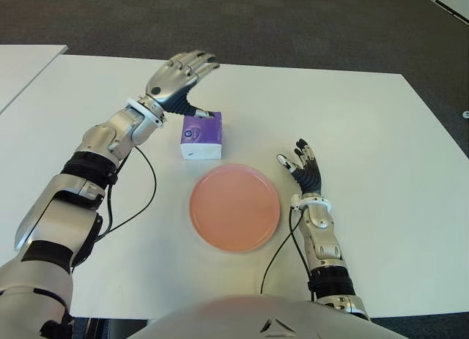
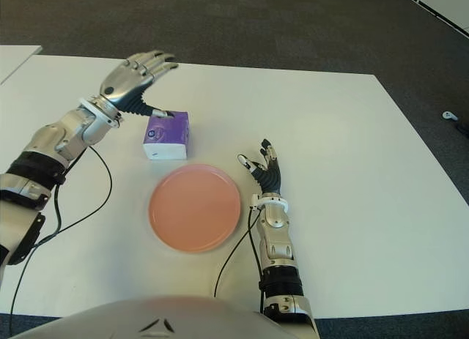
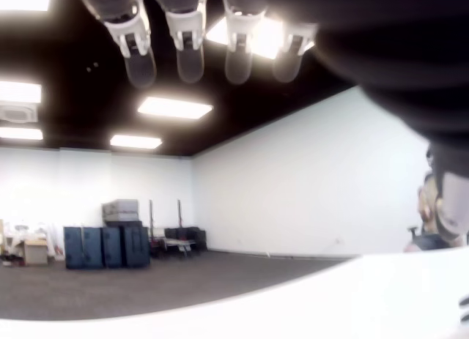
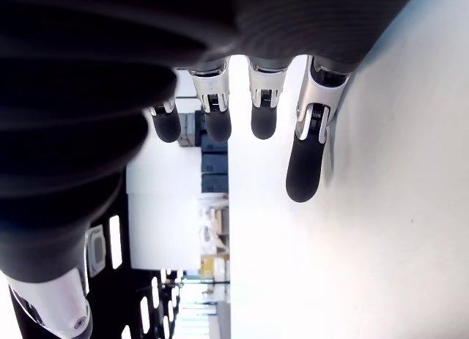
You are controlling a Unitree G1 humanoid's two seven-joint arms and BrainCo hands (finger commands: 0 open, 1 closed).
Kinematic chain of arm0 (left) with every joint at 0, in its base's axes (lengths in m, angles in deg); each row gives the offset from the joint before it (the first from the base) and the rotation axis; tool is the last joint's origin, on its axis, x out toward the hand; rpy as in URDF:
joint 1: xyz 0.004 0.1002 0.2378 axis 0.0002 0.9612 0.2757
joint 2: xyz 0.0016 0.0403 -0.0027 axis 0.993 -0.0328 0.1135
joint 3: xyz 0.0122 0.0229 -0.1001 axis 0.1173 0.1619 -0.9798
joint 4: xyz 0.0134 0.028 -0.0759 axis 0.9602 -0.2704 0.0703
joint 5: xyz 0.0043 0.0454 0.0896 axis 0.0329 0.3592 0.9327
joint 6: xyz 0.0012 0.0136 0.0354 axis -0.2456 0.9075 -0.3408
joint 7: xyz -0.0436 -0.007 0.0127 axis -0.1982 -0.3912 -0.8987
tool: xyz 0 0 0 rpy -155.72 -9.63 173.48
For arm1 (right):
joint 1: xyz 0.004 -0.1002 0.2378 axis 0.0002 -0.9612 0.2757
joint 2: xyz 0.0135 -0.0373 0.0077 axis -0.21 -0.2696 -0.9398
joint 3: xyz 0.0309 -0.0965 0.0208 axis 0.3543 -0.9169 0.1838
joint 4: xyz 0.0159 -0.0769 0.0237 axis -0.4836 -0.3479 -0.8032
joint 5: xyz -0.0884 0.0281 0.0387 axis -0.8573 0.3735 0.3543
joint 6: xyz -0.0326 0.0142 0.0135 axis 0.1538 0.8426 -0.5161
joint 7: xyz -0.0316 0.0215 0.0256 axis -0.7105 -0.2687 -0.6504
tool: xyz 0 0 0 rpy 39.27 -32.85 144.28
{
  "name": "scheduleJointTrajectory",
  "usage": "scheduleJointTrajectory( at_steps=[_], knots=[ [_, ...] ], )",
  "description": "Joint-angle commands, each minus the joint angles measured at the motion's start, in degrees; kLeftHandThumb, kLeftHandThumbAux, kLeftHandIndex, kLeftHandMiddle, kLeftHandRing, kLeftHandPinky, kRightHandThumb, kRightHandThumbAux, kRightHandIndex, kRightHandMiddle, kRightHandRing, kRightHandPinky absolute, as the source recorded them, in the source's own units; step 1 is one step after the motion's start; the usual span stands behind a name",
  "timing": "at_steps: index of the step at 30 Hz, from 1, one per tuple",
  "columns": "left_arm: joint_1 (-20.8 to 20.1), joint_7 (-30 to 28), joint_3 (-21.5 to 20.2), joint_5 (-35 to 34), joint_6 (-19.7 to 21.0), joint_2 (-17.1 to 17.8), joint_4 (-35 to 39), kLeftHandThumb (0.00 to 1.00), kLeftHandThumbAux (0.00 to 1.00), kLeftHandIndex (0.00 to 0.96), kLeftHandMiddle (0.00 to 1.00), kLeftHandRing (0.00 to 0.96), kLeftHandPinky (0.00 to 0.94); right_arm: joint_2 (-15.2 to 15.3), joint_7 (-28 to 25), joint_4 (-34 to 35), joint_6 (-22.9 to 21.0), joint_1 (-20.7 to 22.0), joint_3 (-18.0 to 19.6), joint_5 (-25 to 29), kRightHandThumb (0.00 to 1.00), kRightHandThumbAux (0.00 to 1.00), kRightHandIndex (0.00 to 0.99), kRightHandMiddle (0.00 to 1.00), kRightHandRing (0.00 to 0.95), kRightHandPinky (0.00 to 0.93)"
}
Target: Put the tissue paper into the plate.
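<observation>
A humanoid robot's left hand (image 1: 179, 75) hovers with fingers spread wide and holding nothing, raised above and just behind a small purple-and-white tissue paper pack (image 1: 201, 135) on the white bench (image 1: 381, 134). In the eye views the thumb reaches down toward the pack's far right corner, though whether it touches cannot be told; the left wrist view shows only outstretched fingertips (image 3: 139, 64) against the room beyond, with nothing between them.

The tissue pack lies flat on the bench, just behind the far rim of the round salmon-pink plate (image 1: 234, 206), near it but not on it. The plate sits empty at the centre front of the bench. By these pictures the task is at its opening stage: no grasp has been made, and the lift, the short carry toward the robot and the release into the plate all remain to be done.

To the right of the plate, the right hand (image 1: 302, 167) shows idle with fingers loosely extended and empty, its little-finger side close along the bench in its own wrist view. Thin black cables (image 1: 150, 196) trail from both forearms across the bench, one curving close by the plate's left edge and another near its right; neither appears to cross the short path from pack to plate, which looks unobstructed. Dark grey carpet (image 1: 293, 24) lies beyond the bench.
</observation>
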Motion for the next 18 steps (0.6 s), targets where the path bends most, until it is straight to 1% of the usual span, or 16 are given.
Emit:
scheduleJointTrajectory(
  at_steps=[1, 4, 7, 11, 14, 15, 18],
  knots=[
    [-1.68, -2.98, 4.70, 2.00, -1.28, -0.74, -5.24, 0.108, 0.426, 0.000, 0.000, 0.000, 0.000, -0.39, -0.22, -3.50, -3.83, -2.65, -0.08, 0.48, 0.111, 0.698, 0.000, 0.031, 0.018, 0.042],
    [-3.65, -5.20, 7.91, 2.98, -2.63, -1.23, -10.28, 0.082, 0.415, 0.000, 0.000, 0.000, 0.000, -0.46, -0.14, -3.79, -3.64, -2.53, -0.08, 0.45, 0.110, 0.701, 0.000, 0.033, 0.020, 0.046],
    [-5.45, -7.72, 10.50, 3.66, -4.09, -1.16, -13.76, 0.065, 0.404, 0.000, 0.000, 0.000, 0.000, -0.46, -0.18, -3.95, -3.54, -2.45, -0.04, 0.48, 0.110, 0.703, 0.000, 0.033, 0.020, 0.046],
    [-7.05, -10.32, 12.64, 3.70, -5.06, -0.99, -16.34, 0.059, 0.385, 0.000, 0.000, 0.000, 0.000, -0.45, -0.27, -4.06, -3.49, -2.38, 0.00, 0.55, 0.109, 0.704, 0.000, 0.032, 0.020, 0.046],
    [-8.29, -14.48, 14.29, 3.76, -5.01, -1.05, -18.41, 0.061, 0.366, 0.000, 0.000, 0.000, 0.000, -0.38, -0.37, -4.14, -3.54, -2.29, -0.03, 0.50, 0.109, 0.703, 0.000, 0.032, 0.020, 0.044],
    [-8.66, -16.27, 14.85, 3.86, -4.47, -1.19, -18.94, 0.062, 0.359, 0.000, 0.000, 0.000, 0.000, -0.34, -0.41, -4.20, -3.52, -2.25, -0.06, 0.47, 0.109, 0.703, 0.000, 0.032, 0.020, 0.044],
    [-9.26, -19.20, 15.76, 3.77, -3.30, -1.46, -19.62, 0.068, 0.339, 0.000, 0.000, 0.000, 0.000, -0.28, -0.49, -4.29, -3.43, -2.22, -0.11, 0.42, 0.109, 0.703, 0.000, 0.033, 0.021, 0.046]
  ],
)
